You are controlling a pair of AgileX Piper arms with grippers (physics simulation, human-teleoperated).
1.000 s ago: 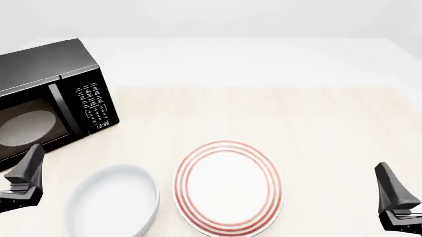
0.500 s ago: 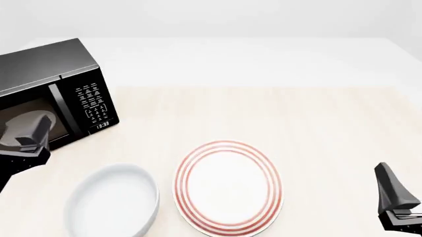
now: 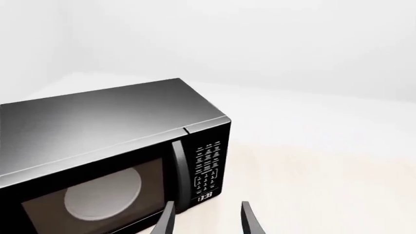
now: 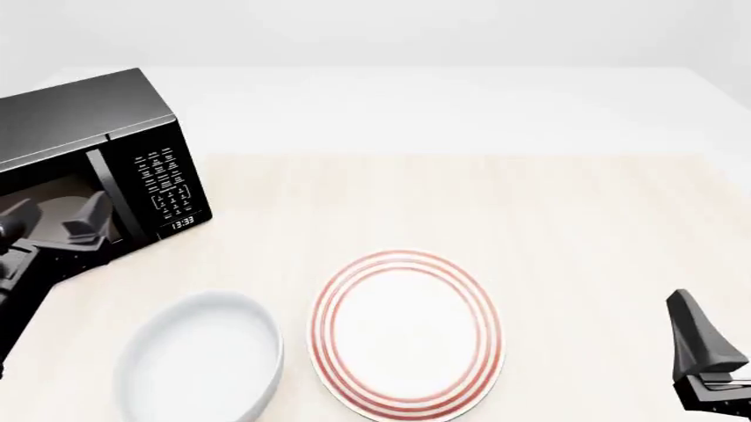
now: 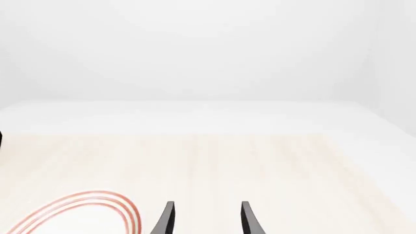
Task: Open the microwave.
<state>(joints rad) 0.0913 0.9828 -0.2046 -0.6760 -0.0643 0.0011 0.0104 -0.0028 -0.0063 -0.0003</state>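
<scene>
The black microwave [image 4: 112,163] stands at the table's far left with its dark glass door shut. In the left wrist view the microwave [image 3: 110,136] shows its vertical bar handle [image 3: 180,168], white-lettered keypad [image 3: 208,163], clock [image 3: 204,197] and pale turntable [image 3: 104,197] behind the glass. My left gripper [image 4: 55,213] is open and empty, just in front of the door and left of the handle [image 4: 118,198]; its fingertips [image 3: 165,220] point past the handle's lower end. My right gripper [image 4: 704,347] is open and empty at the near right, seen also in the right wrist view [image 5: 206,219].
A white bowl [image 4: 200,356] sits near the front left, below the microwave. A white plate with red rings [image 4: 405,332] lies at the front middle; its edge shows in the right wrist view [image 5: 85,209]. The pale wooden table [image 4: 586,229] stretches to the right.
My left gripper has moved forward and a little right, from beside the bowl up to the microwave door. The right arm has not moved.
</scene>
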